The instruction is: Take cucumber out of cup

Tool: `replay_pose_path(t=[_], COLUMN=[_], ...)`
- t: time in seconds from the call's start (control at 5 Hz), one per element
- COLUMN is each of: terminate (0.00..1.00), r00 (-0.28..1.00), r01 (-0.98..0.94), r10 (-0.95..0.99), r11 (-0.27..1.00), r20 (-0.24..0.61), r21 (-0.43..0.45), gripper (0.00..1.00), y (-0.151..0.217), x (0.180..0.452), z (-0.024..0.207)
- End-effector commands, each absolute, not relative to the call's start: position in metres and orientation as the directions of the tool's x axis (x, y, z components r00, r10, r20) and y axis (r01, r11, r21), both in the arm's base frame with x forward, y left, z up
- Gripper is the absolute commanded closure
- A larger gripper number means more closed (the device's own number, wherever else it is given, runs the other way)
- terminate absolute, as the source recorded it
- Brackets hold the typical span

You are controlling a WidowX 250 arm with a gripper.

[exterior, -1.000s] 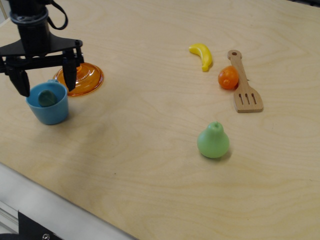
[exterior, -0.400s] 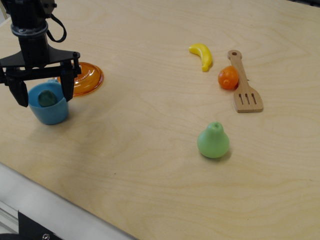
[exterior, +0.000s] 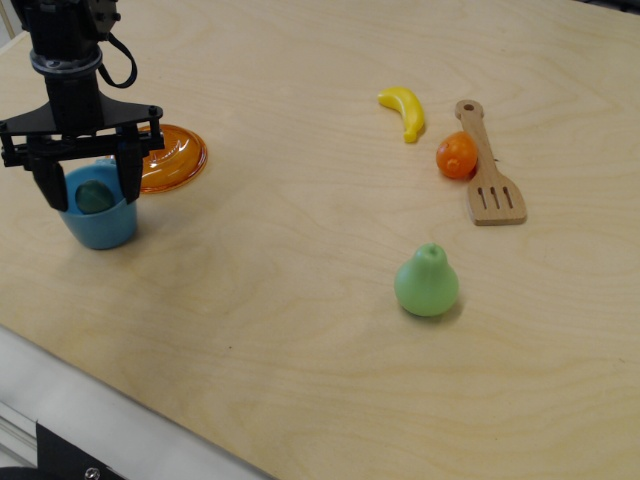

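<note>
A small light blue cup (exterior: 100,222) stands at the left of the wooden table. The dark teal-green cucumber (exterior: 94,197) sits inside it, its top showing at the cup's mouth. My black gripper (exterior: 90,190) hangs directly over the cup, its two fingers (exterior: 131,178) straddling the cup's rim, one on each side of the cucumber. The jaws are open and do not touch the cucumber.
A flat orange translucent lid (exterior: 170,157) lies just behind the cup. A yellow banana (exterior: 404,111), an orange fruit (exterior: 456,155) and a wooden spatula (exterior: 485,170) lie at the back right. A light green pear (exterior: 427,281) stands at centre right. The table's front edge (exterior: 120,415) runs at lower left.
The gripper has come lower over the cup and its fingers have drawn closer together around the cup's rim. The cup and cucumber have not moved.
</note>
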State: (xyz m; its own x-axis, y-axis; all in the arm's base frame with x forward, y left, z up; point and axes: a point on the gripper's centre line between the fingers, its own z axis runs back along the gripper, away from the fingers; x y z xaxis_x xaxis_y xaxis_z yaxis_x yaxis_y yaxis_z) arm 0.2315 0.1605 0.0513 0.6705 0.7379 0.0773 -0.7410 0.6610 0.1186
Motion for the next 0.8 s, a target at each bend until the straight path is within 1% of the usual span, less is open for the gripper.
replay_pose_path(t=[0.0, 0.2, 0.4, 0.6], terminate=[0.00, 0.00, 0.00, 0.00], r00=[0.669, 0.671, 0.663, 0.662], r01=[-0.743, -0.742, -0.747, -0.743], r10=[0.733, 0.732, 0.734, 0.726], r11=[0.662, 0.663, 0.660, 0.669], r20=[0.119, 0.120, 0.145, 0.186], r21=[0.100, 0.100, 0.076, 0.032], gripper=[1.00, 1.00, 1.00, 1.00], y=[0.155, 0.154, 0.151, 0.145], x=[0.238, 0.239, 0.242, 0.246], z=[0.061, 0.063, 0.080, 0.102])
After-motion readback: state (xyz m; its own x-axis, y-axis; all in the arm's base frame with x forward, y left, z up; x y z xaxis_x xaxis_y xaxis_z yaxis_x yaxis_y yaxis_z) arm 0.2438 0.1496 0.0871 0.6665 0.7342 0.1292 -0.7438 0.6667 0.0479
